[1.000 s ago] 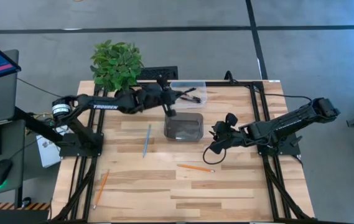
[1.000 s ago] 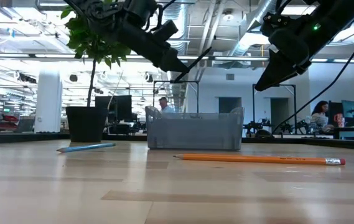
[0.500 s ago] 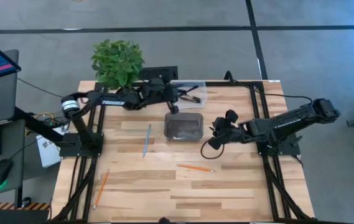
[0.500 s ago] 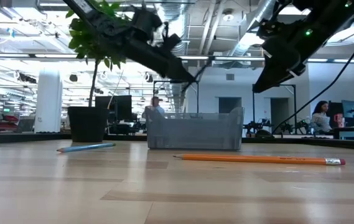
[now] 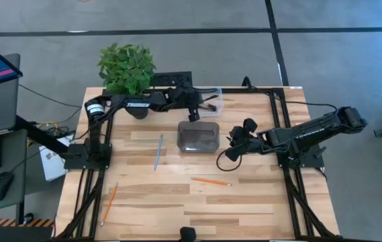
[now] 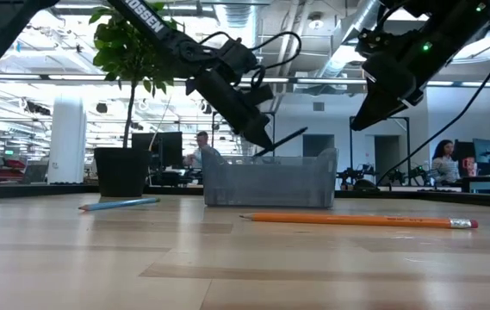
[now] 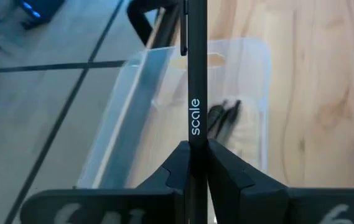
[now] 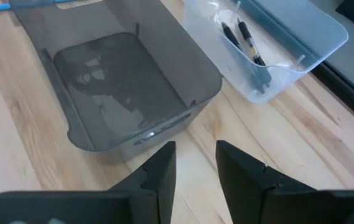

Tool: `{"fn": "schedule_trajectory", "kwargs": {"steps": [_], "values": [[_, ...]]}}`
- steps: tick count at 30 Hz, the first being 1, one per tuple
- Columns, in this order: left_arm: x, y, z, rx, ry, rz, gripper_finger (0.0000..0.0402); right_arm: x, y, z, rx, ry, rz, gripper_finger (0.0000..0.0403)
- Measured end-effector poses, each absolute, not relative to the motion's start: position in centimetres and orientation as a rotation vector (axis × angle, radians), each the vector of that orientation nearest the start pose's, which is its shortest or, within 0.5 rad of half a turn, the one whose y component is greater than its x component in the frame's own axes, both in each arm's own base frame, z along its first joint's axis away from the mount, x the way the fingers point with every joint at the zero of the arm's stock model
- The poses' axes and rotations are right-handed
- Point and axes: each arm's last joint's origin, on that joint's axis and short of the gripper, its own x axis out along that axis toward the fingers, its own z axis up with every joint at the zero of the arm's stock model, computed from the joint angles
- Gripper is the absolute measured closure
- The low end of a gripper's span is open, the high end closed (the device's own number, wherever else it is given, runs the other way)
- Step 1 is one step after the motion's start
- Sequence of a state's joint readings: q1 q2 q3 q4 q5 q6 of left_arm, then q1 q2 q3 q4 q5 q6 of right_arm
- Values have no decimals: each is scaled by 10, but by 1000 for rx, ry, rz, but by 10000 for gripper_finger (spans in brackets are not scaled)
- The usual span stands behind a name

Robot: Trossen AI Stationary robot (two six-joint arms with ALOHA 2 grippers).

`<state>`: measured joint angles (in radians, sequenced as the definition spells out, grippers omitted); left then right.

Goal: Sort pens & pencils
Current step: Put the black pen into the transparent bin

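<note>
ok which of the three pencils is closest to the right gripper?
The orange pencil lying just in front of the grey bin, below the right gripper. The blue pencil and the other orange pencil lie farther left.

The left hand (image 7: 196, 163) is closed on a black pen (image 7: 195, 93) marked "scale", which runs straight up the camera's view. Beyond it a clear bin (image 7: 164, 99) sits on the wooden counter (image 7: 326, 93), with 2 dark pens (image 7: 225, 115) inside.
</note>
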<state>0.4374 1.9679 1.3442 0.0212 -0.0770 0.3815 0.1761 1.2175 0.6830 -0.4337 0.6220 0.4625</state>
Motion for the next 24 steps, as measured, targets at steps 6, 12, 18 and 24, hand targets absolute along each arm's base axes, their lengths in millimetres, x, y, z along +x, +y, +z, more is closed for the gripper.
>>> {"fn": "schedule_trajectory", "kwargs": {"steps": [6, 12, 18, 24], "values": [[389, 187, 193, 246, 761, 397, 379, 221, 22, 203, 45, 777, -602, 264], [386, 187, 179, 234, 856, 376, 379, 221, 22, 203, 45, 777, -601, 266], [387, 187, 176, 219, 857, 384, 371, 221, 22, 203, 46, 777, -601, 264], [387, 187, 176, 204, 857, 391, 352, 221, 22, 203, 46, 780, -600, 265]]}}
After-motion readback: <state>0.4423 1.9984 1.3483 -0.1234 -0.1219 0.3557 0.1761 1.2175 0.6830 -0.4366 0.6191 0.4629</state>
